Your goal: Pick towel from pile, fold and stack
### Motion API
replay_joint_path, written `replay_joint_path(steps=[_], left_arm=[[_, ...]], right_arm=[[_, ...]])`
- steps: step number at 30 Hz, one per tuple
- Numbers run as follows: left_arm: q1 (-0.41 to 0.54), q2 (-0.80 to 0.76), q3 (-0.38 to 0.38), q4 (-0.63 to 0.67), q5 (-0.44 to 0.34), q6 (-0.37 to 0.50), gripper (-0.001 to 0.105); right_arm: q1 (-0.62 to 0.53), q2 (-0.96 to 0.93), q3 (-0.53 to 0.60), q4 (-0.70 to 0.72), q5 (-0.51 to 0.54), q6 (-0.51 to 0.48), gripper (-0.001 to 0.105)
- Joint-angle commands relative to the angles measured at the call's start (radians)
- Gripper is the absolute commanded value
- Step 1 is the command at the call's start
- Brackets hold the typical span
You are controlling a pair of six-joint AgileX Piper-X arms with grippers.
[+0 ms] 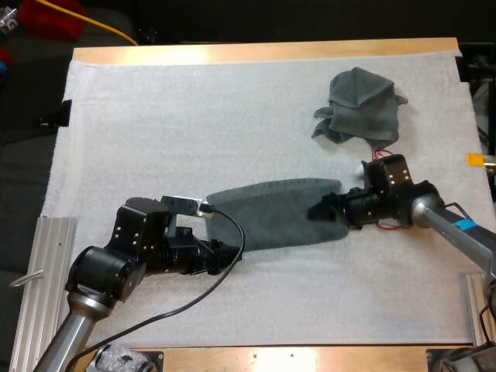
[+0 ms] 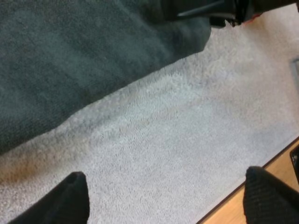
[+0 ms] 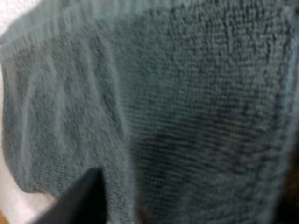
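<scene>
Although one dark grey-green towel (image 1: 275, 211) already lies spread in a long band across the middle of the white mat (image 1: 155, 124), the job looks barely half done. That band seems to need at least one more fold, no finished stack is in sight, and a second, crumpled towel (image 1: 360, 105) waits untouched toward the far right of the surface.

The left tool (image 1: 231, 254) hovers high at the band's near left end, just beside the cloth's edge and not on it. Its fingers (image 2: 72, 198) stand wide apart over bare mat, holding nothing.

The right tool (image 1: 319, 209) is at the band's opposite end, over the cloth itself. Its visible finger (image 3: 86, 196) sits far to one side above the weave, so I judge it spread open too, with no grip taken.

The crumpled towel lies well apart from the left tool and nearer the right arm.
</scene>
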Motion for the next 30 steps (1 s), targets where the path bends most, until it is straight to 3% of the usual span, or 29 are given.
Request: replay_joint_path(steps=[1, 3, 5, 11, 16, 30], left_arm=[[-0.005, -0.007, -0.006, 0.001, 0.01, -0.003, 0.067], [-0.005, -0.007, -0.006, 0.001, 0.01, -0.003, 0.067], [-0.005, -0.007, -0.006, 0.001, 0.01, -0.003, 0.067], [-0.005, -0.007, -0.006, 0.001, 0.008, -0.003, 0.067], [-0.005, -0.007, -0.006, 0.0, -0.027, -0.003, 0.067], [-0.005, -0.007, -0.006, -0.011, -0.044, -0.003, 0.067]], right_arm=[[0.004, 0.008, 0.004, 0.012, -0.017, 0.005, 0.029], [0.004, 0.007, 0.004, 0.012, -0.016, 0.007, 0.01], [0.004, -0.006, 0.004, 0.019, 0.022, 0.007, 0.0], [0.004, -0.107, 0.004, 0.106, 0.237, -0.007, 0.001], [0.004, -0.182, 0.004, 0.239, 0.348, -0.056, 0.001], [0.004, -0.363, -0.01, 0.579, 0.838, -0.295, 0.001]])
